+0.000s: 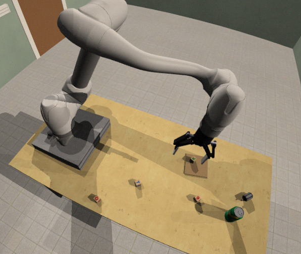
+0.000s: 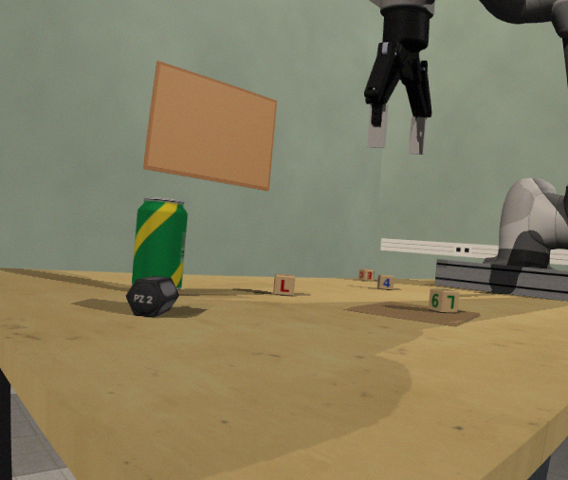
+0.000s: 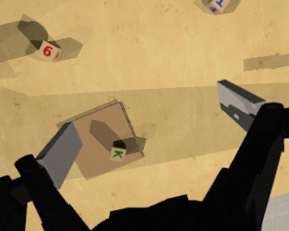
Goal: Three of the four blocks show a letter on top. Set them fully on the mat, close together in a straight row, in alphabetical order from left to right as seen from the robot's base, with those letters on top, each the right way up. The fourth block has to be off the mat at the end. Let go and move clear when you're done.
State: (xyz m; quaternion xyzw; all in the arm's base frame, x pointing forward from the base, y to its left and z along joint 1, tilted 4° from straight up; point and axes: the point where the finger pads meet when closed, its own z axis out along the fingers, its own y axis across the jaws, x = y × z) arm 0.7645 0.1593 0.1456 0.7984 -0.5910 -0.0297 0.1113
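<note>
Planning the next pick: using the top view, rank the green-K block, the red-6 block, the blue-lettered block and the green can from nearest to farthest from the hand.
From the open hand:
1. Green-K wooden block, just below it, on the brown mat.
2. Red-6 wooden block, toward the front edge.
3. Blue-lettered wooden block and green striped can: too close to call.
</note>
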